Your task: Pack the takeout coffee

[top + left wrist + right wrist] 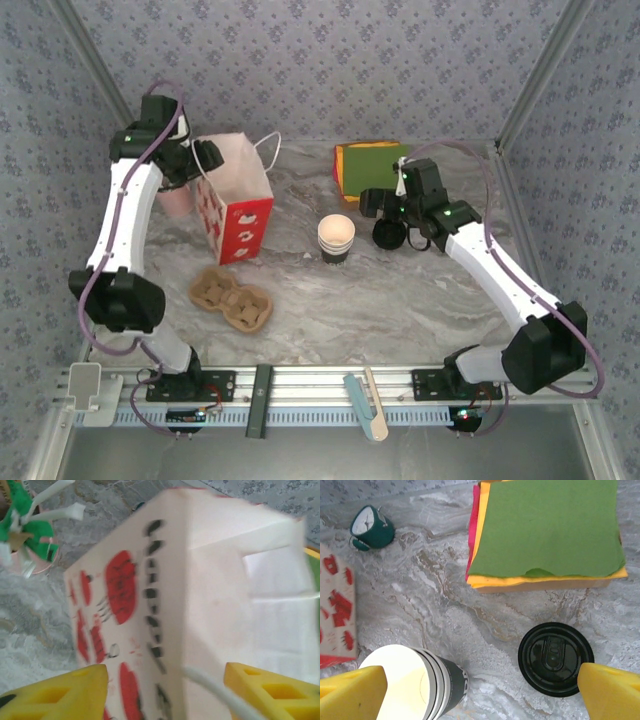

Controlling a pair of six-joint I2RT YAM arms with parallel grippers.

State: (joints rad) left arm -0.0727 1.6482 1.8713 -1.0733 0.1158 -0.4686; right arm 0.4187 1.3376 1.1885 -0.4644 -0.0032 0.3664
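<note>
Coffee cups (415,682), nested as it seemed and open at the top, stood on the counter (420,595) just inside one finger of the right tool (480,695). Their black lid (556,658) lay flat just inside the other finger. That tool gaped wide and held nothing, probably poised to pick one of them. Beyond it lay a stack of green and orange napkins (545,530), and off to one side a small green clock (370,529).

The left tool (165,695) was likewise spread wide with nothing gripped. The paper bag (200,580) and its cord handle (215,690) sat between its fingers, likely so it could steady the bag for loading. Its camera caught the pink cup of straws (49,562) beside the bag. The overhead view added the cardboard carrier (232,298) back toward that arm's base, and showed the cups well apart from the bag.
</note>
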